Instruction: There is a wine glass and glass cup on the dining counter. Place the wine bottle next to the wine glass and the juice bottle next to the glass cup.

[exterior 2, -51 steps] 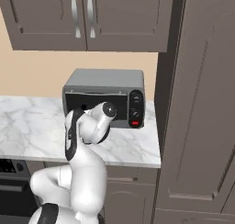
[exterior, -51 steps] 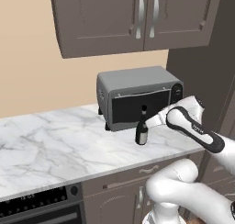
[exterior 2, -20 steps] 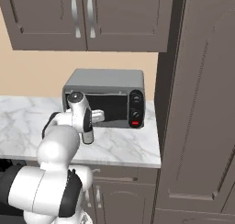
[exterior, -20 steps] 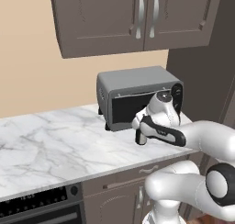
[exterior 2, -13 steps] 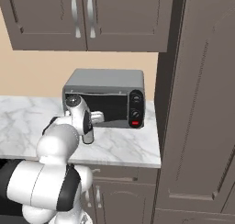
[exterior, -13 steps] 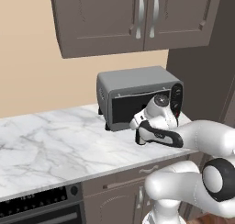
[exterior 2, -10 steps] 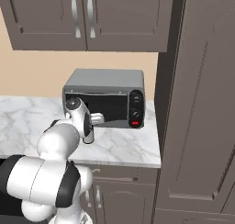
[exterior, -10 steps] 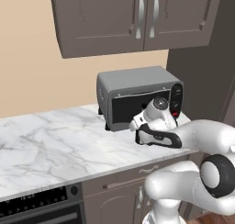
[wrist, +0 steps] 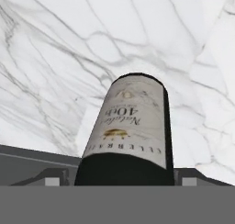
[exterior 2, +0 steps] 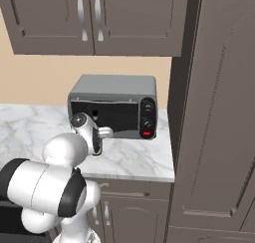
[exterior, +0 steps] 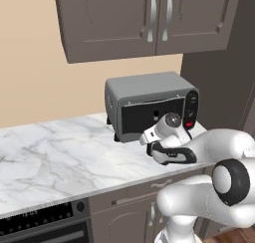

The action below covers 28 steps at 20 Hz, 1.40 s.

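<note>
Marble surface (exterior: 55, 157) fronts the grey toaster oven (exterior: 149, 103); my gripper (wrist: 123, 179) holds the wine bottle (wrist: 131, 126) between its fingers, label toward camera.

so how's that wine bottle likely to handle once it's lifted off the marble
The wine bottle looks like rigid glass, so probably stiff and breakable if knocked. Its smooth round body may slip or twist between the fingers. Tall and narrow, it could tip easily when set on the marble worktop.
</note>
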Motion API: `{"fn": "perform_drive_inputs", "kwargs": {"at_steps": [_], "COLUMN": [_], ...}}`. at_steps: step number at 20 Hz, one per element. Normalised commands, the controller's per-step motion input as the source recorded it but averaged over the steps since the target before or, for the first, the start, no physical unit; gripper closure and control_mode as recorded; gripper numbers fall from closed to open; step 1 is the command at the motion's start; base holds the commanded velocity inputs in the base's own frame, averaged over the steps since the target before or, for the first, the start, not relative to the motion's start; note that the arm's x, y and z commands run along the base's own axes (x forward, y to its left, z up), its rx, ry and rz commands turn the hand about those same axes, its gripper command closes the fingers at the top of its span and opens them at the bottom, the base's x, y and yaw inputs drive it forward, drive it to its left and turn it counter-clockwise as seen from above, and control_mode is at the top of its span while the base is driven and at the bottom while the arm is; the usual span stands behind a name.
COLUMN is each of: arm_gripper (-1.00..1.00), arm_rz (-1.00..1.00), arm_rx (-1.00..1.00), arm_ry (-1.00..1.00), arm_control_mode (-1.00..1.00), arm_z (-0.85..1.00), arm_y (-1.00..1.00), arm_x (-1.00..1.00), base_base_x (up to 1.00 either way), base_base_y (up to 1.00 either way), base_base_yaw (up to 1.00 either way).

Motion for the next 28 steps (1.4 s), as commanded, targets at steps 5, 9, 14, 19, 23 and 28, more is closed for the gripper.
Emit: {"fn": "perform_drive_inputs", "kwargs": {"at_steps": [5,9,14,19,23,28], "arm_gripper": [1.00,1.00,1.00,1.00,1.00,1.00], "arm_rz": [0.00,0.00,0.00,0.06,0.20,0.31], "arm_rx": [0.02,0.00,0.00,0.02,0.10,0.10], "arm_ry": [0.01,0.01,-0.07,-0.01,0.00,0.00], "arm_control_mode": [-1.00,-1.00,-1.00,-1.00,-1.00,-1.00], "arm_z": [0.00,0.09,0.92,0.96,0.91,0.89], "arm_y": [0.00,0.05,0.17,0.29,0.24,0.27], "arm_x": [0.00,-0.34,-0.73,-0.55,-0.31,-0.29], "base_base_x": [0.00,0.00,0.00,0.00,0.00,0.00], "base_base_y": [0.00,0.00,0.00,0.00,0.00,0.00], "base_base_yaw": [0.00,0.00,0.00,0.00,0.00,0.00]}}
